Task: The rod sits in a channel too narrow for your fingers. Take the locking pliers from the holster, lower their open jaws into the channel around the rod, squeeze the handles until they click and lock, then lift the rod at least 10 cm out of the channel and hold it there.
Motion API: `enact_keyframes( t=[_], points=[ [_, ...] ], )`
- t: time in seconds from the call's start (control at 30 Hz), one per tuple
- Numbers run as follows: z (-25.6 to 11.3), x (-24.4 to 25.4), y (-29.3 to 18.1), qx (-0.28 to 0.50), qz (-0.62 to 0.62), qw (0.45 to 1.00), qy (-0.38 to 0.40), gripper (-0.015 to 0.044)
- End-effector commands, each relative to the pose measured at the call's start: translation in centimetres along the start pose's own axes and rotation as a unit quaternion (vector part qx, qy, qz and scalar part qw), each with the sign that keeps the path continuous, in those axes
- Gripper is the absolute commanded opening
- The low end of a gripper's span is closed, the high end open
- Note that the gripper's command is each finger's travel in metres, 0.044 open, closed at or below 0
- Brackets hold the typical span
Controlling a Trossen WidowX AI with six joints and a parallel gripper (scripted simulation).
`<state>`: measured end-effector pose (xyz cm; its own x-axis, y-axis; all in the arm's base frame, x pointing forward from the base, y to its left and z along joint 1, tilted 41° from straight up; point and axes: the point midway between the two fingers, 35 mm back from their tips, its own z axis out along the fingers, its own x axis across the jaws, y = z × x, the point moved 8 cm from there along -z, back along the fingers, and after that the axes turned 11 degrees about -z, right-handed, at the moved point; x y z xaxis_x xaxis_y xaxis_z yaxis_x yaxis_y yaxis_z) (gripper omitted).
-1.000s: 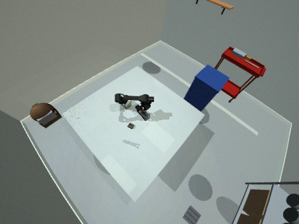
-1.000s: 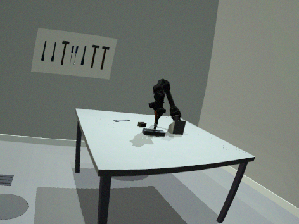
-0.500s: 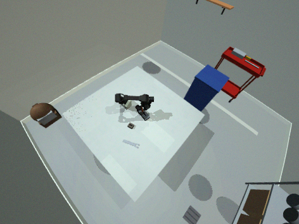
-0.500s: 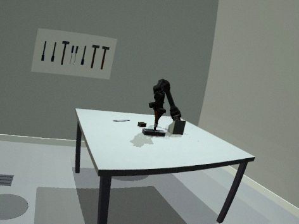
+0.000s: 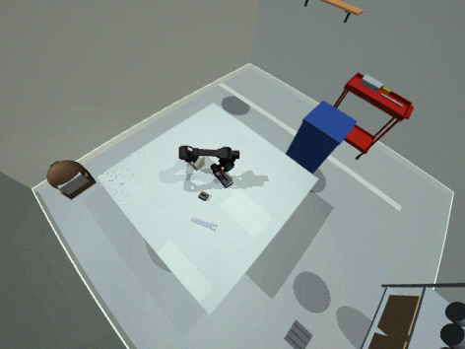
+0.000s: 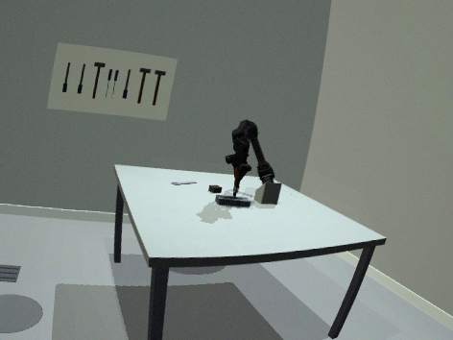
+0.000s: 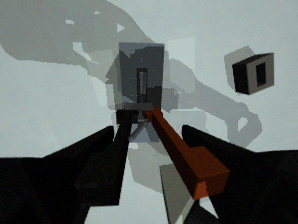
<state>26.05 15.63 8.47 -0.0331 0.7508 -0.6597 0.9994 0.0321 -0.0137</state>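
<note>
While the arm reaches over the table, the top view shows the channel block beneath the gripper; a small brown block lies near the channel block, and a beige block stands on another side of it.

In the exterior view, the locking pliers point downward over the channel block; their tip is at its top, but contact cannot be determined.

In the wrist view, the gripper is part-closed about the pliers, one handle dark and the other orange; their jaws are at the near end of the slot in the channel block; a grey strip, apparently the rod, lies inside that slot; engagement between jaws and rod cannot be confirmed.
</note>
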Motion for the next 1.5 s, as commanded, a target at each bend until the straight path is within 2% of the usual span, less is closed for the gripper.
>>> enact_keyframes(
  t=[0.0,1.47],
  points=[
    [-0.1,0.1,0.1,0.000,0.003,1.000,0.003,0.0317],
    [3.5,-0.1,0.0,0.000,0.003,1.000,0.002,0.0317]
  ],
)
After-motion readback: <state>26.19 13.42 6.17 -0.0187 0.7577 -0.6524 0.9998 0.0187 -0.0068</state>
